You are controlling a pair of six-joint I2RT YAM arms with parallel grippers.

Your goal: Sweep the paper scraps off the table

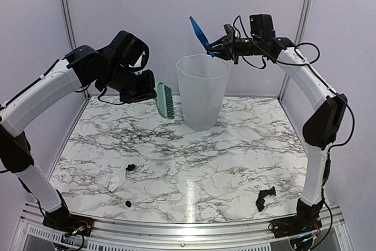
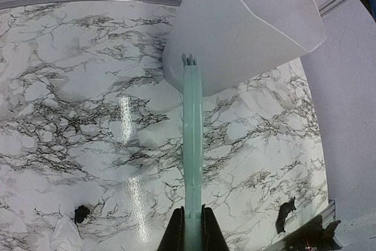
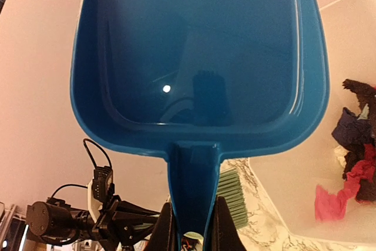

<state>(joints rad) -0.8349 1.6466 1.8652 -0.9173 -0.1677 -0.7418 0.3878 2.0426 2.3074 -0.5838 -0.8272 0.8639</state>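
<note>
Weighing almost nothing and seemingly soft, the paper scraps (image 1: 265, 198) want brushing, not pinching; left claw (image 2: 192, 230) grips the brush (image 2: 192, 116), right claw (image 3: 194, 227) grips the dustpan (image 3: 200, 57).

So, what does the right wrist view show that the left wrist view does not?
Only the right wrist view shows the inside of the dustpan, whose handle sits in the right gripper, and the binned scraps in black, navy and pink. Only the left wrist view shows the loose scraps lying on the table, and the full length of the brush running out from the left gripper. Both show the bin, part of the brush and the marble table.
</note>
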